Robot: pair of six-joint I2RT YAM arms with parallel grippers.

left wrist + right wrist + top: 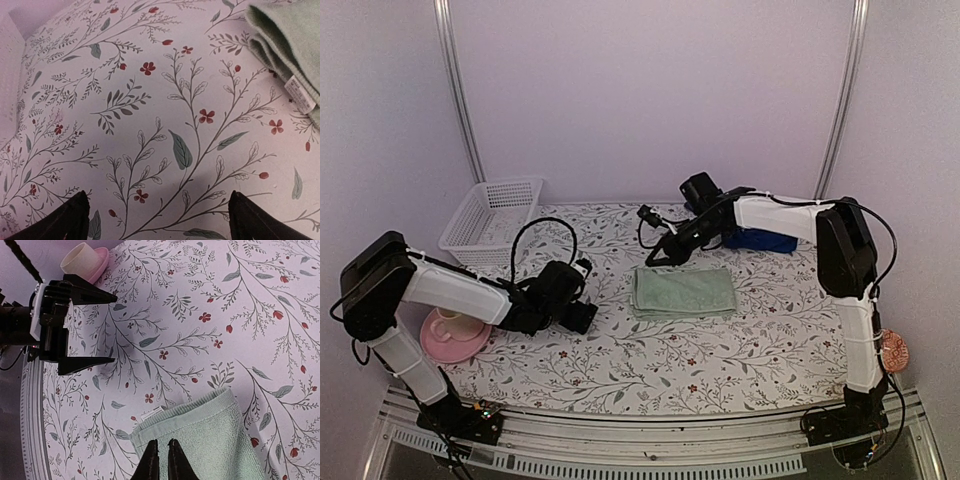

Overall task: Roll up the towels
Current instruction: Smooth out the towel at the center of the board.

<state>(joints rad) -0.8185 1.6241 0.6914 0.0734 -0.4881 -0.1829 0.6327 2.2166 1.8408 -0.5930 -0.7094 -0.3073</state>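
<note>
A round pink saucer point(453, 337) with a pale cup point(447, 322) sat far left, near a white plastic basket point(492, 222) full of little holes. The left claw point(160, 225) was wide open over the flowery tabletop point(620, 370). The soft, fuzzy green towel point(683, 291) lay folded flat in the middle. The right claw point(161, 460) was nearly closed over its ribbed edge; I could not tell if it pinched cloth. The blue towel point(760, 240) lay bunched at the back right.
</note>
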